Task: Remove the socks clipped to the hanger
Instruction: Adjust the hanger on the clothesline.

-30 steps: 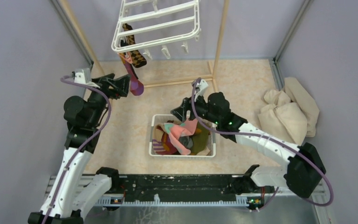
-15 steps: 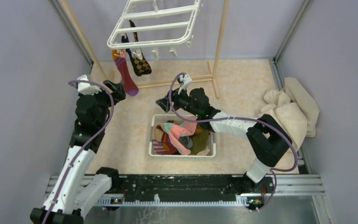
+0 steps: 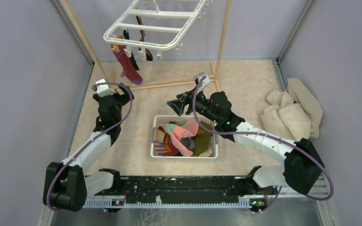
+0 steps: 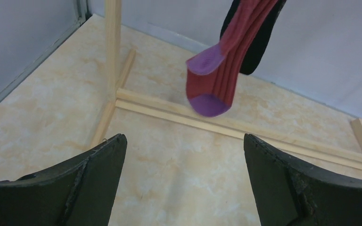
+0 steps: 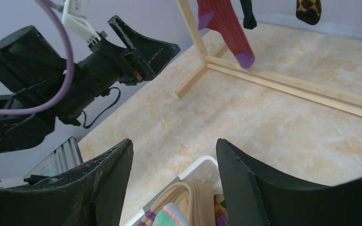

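The white hanger (image 3: 143, 27) dangles from the wooden rack at the back. Clipped to its near-left rim are three socks: a maroon sock with a purple toe (image 3: 131, 70) (image 4: 219, 70) (image 5: 226, 26), a black sock (image 3: 130, 52) (image 4: 259, 42) and an argyle sock (image 3: 147, 54) (image 5: 308, 9). My left gripper (image 3: 121, 98) (image 4: 184, 155) is open and empty, low and in front of the maroon sock, apart from it. My right gripper (image 3: 175, 104) (image 5: 174, 150) is open and empty above the far left corner of the white basket (image 3: 184, 157) (image 5: 202, 169), which holds several loose socks.
The wooden rack's floor bars (image 4: 235, 125) (image 3: 169, 84) and uprights (image 3: 222, 42) stand behind both grippers. A beige cloth heap (image 3: 292, 113) lies at the right wall. In the right wrist view the left arm (image 5: 75, 70) shows at the upper left.
My left gripper, which was at the maroon sock's toe, opened fully and drew back down. The hanger swung left with the socks. The right gripper stayed over the basket's far side.
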